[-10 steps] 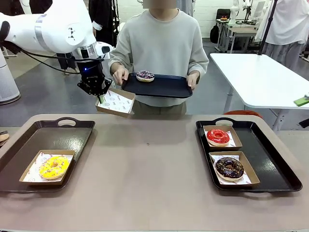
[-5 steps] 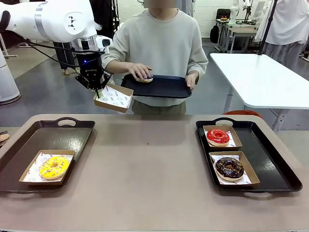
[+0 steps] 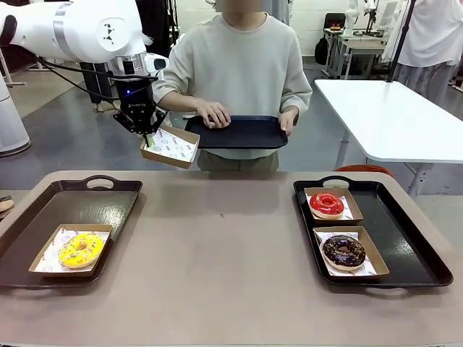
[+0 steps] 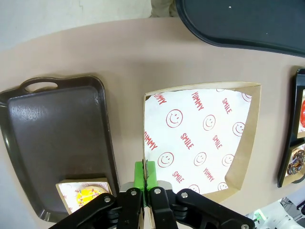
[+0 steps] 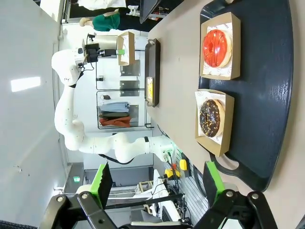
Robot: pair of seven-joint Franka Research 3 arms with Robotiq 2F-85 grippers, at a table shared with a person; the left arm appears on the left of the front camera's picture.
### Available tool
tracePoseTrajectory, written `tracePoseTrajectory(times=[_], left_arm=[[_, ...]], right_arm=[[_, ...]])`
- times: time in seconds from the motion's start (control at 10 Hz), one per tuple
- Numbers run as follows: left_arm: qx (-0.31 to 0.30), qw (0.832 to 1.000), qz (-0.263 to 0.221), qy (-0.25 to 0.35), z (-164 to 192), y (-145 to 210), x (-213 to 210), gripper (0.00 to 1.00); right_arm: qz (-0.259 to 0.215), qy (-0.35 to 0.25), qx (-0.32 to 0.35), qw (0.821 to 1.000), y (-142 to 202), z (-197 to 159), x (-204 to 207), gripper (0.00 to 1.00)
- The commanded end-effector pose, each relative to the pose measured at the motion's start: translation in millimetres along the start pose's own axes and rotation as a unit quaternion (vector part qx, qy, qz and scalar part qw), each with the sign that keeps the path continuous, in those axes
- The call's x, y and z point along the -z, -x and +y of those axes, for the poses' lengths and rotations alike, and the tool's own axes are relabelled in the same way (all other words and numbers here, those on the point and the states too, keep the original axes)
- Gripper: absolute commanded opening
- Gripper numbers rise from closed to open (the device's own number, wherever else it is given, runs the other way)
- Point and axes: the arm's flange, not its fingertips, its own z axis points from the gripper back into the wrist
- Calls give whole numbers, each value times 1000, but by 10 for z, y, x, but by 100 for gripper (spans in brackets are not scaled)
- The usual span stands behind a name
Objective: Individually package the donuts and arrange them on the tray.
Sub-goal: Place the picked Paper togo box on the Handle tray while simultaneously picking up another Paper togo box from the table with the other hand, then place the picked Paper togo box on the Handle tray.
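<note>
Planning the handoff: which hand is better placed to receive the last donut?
Left. The left hand holds an empty box up beside the person's hand; the right hand hangs open elsewhere.

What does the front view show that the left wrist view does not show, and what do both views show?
Front view alone: a person's hand covering something on a black tray held up.

Left wrist view alone: the red YUMMY and SMILE print on the paper lining.

Both: the left gripper shut on the rim of an empty brown cardboard box, and the yellow glazed donut.
</note>
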Motion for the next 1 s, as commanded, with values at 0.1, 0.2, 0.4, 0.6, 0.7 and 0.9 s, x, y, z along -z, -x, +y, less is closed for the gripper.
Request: tracePoseTrajectory(times=[0.1, 0.2, 0.4, 0.6, 0.7, 0.9], left_arm=[[2, 1000, -5, 5, 12, 19, -1, 0], [2, 1000, -5, 5, 12, 19, -1, 0], [2, 1000, -5, 5, 12, 19, -1, 0], [2, 1000, -5, 5, 12, 19, -1, 0], [2, 1000, -5, 5, 12, 19, -1, 0], [2, 1000, -5, 5, 12, 19, -1, 0]], right_arm=[[-4, 4, 3, 1000, 21, 23, 16, 100], [-4, 4, 3, 1000, 21, 23, 16, 100], [-4, 4, 3, 1000, 21, 23, 16, 100], [-4, 4, 3, 1000, 21, 23, 16, 100], [-4, 4, 3, 1000, 21, 23, 16, 100], [-4, 4, 3, 1000, 21, 23, 16, 100]])
